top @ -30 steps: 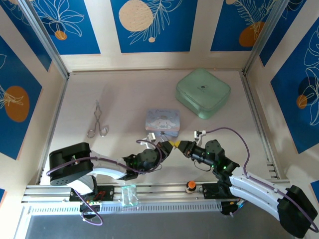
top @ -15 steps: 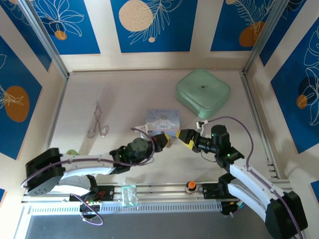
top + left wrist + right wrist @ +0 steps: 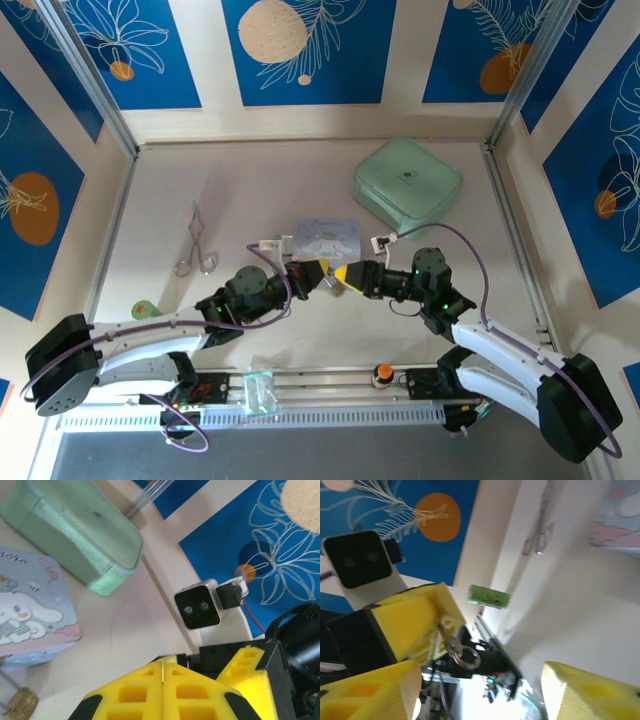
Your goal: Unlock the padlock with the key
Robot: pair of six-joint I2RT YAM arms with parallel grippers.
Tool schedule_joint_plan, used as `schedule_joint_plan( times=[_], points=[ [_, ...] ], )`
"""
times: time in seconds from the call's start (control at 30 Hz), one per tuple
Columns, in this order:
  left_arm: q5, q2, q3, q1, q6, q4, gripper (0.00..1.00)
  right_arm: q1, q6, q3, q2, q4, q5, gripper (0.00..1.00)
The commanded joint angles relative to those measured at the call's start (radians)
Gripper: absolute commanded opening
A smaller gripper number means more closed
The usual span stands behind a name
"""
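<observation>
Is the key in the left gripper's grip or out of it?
In. The left gripper has its fingers pressed together, and the right wrist view shows the key sticking out from them.

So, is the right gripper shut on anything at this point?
No: in the right wrist view the right gripper has its yellow fingers spread wide apart, with nothing gripped between them.

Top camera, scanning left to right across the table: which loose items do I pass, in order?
small green object → forceps → blue tin → green case
</observation>
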Motion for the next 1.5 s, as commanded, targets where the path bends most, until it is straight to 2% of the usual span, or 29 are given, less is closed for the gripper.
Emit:
schedule_joint_plan(
  times=[0.0,0.03,0.13,0.23,0.47,0.7,0.97,1.07,1.2,1.47],
  points=[
    [0.024,-0.015,-0.011,0.002,0.007,0.134,0.0,0.062,0.089,-0.023,0.019,0.181,0.154,0.57],
    [0.031,-0.015,-0.005,0.002,0.011,0.138,0.0,0.075,0.098,-0.027,0.027,0.204,0.179,0.51],
    [0.027,-0.01,-0.013,0.002,-0.022,0.181,0.0,0.097,0.115,-0.045,0.048,0.272,0.221,0.39],
    [-0.009,-0.003,-0.055,0.002,-0.073,0.276,0.0,0.112,0.136,-0.075,0.045,0.342,0.257,0.39],
    [-0.085,-0.002,-0.094,-0.014,-0.141,0.357,0.0,0.147,0.16,-0.076,0.028,0.399,0.363,0.35],
    [-0.123,0.018,-0.102,-0.024,-0.183,0.403,0.0,0.195,0.146,-0.043,0.084,0.471,0.407,0.36],
    [-0.127,0.042,-0.1,-0.029,-0.21,0.423,0.0,0.225,0.138,-0.026,0.134,0.54,0.438,0.34],
    [-0.141,0.049,-0.113,-0.029,-0.218,0.442,0.0,0.223,0.134,-0.033,0.123,0.538,0.444,0.37],
    [-0.151,0.047,-0.12,-0.029,-0.226,0.446,0.0,0.228,0.123,-0.028,0.107,0.502,0.448,0.28],
    [-0.137,0.068,-0.115,-0.029,-0.241,0.474,0.0,0.229,0.13,-0.006,0.151,0.521,0.427,0.27]
  ],
)
